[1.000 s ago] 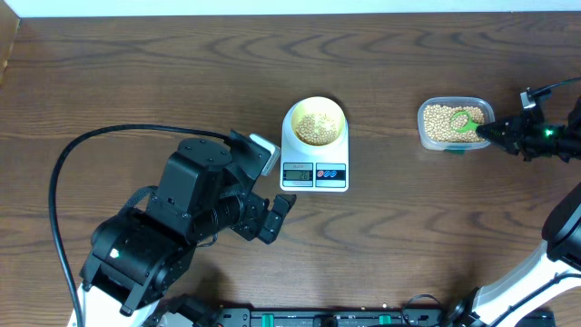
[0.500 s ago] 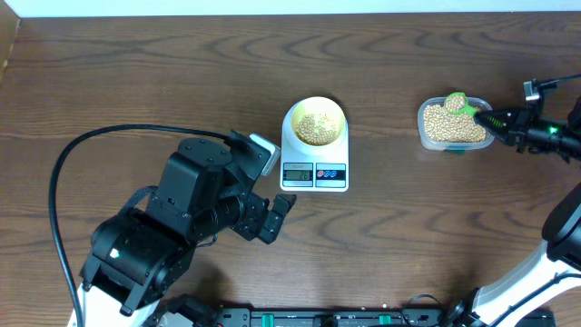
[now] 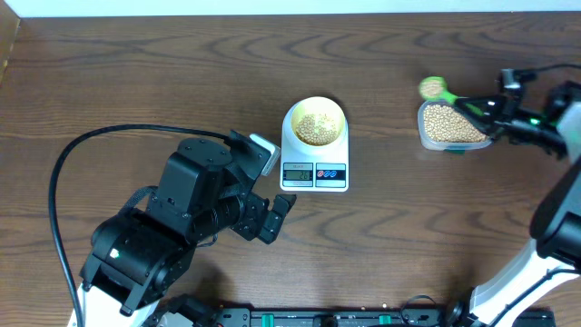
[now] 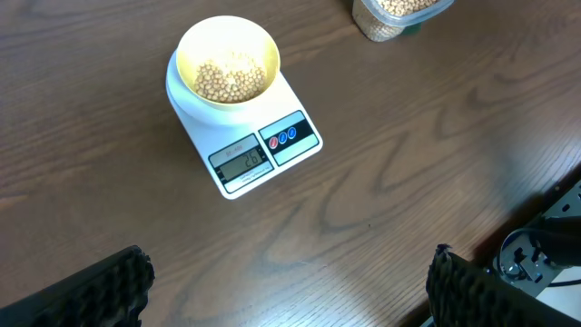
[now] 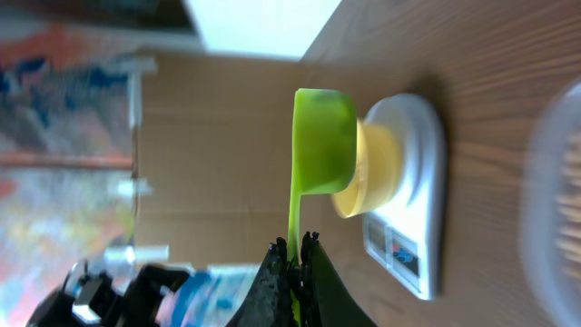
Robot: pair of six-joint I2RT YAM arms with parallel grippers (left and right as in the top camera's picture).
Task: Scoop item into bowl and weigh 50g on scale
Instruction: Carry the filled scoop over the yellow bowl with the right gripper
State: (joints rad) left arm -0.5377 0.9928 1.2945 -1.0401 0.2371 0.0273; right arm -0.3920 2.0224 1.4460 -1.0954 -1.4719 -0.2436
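The pale yellow bowl [image 3: 315, 122] sits on the white scale [image 3: 314, 166] and holds tan beans [image 4: 231, 78]. More beans fill the clear container [image 3: 448, 125] at the right. My right gripper [image 3: 491, 107] is shut on the handle of a green scoop [image 3: 432, 88], whose cup holds beans and hangs just left of the container's top edge. In the right wrist view the scoop [image 5: 322, 141] is in front of the bowl [image 5: 370, 171] and scale [image 5: 410, 195]. My left gripper [image 4: 290, 291] is open and empty, high over bare table near the scale's front.
The container's corner shows in the left wrist view [image 4: 395, 15]. A black cable [image 3: 64, 173] loops over the table at the left. The table's far edge runs along the top of the overhead view.
My right gripper lifted the green scoop out of the container's beans and carried it up and to the left, past the container's rim. The left arm has not moved.
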